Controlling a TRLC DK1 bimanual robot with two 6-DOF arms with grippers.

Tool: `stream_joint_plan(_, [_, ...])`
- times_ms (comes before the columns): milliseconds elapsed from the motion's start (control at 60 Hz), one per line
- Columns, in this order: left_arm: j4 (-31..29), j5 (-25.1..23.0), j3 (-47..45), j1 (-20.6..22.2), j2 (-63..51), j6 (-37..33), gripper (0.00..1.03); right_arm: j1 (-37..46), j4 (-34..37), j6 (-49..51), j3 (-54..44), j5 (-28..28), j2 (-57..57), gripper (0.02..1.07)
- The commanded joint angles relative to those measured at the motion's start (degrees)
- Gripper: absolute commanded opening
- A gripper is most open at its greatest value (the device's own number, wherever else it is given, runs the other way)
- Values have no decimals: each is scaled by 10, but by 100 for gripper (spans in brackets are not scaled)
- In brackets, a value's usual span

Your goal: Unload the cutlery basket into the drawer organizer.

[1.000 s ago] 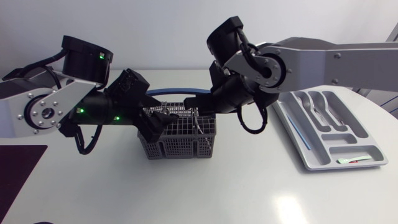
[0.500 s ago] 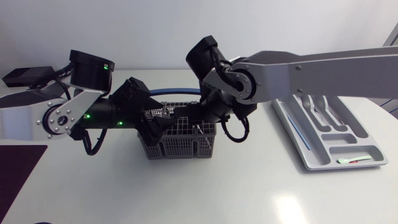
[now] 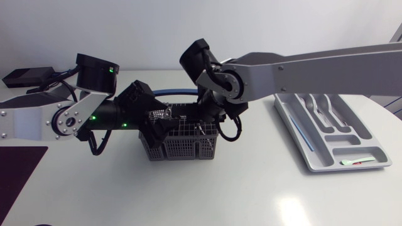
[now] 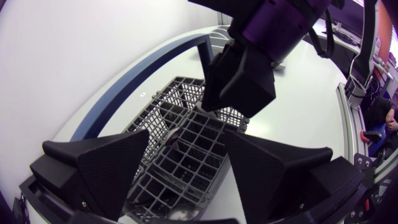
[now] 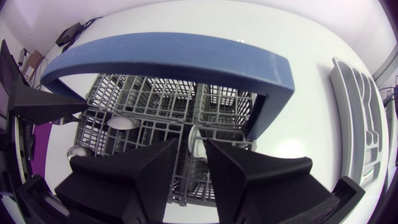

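The grey cutlery basket (image 3: 183, 143) with a blue handle (image 5: 168, 59) stands mid-table. My left gripper (image 3: 157, 125) hovers open over the basket's left end, its fingers (image 4: 99, 168) spread wide with the grid (image 4: 186, 149) between them. My right gripper (image 5: 194, 163) reaches down into the basket's right side, fingers close together but still open, and a silver utensil handle (image 5: 196, 144) stands in the narrow gap. Two spoons (image 5: 122, 122) lie in other compartments. The right gripper (image 4: 239, 78) shows just ahead of the left one. The grey drawer organizer (image 3: 312, 162) lies at the right.
The organizer (image 5: 360, 118) holds spoons (image 3: 320, 107) in its far slots, a small green and red item (image 3: 355, 162) in the near slot and a thin blue stick (image 3: 300, 133) along its left side. A purple mat (image 3: 19, 179) covers the near left corner.
My right arm has swung left and lowered its gripper into the basket, with the fingers narrowing. My left arm has shifted slightly toward the basket.
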State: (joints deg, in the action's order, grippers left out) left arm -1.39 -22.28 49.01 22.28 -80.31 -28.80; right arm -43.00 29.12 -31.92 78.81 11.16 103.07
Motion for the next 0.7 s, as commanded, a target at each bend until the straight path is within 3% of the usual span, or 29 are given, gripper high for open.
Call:
stream_joint_plan(0, [-1, -5, -4, -5, -14, -14, 98, -6, 7, -24, 16, 9, 19, 38])
stream_joint_plan(383, [3, -6, -6, -5, -18, -16, 98, -5, 8, -30, 22, 24, 32, 26])
stream_joint_plan(683, [4, -6, -4, -4, -24, -18, 98, -9, 8, -30, 24, 33, 32, 26])
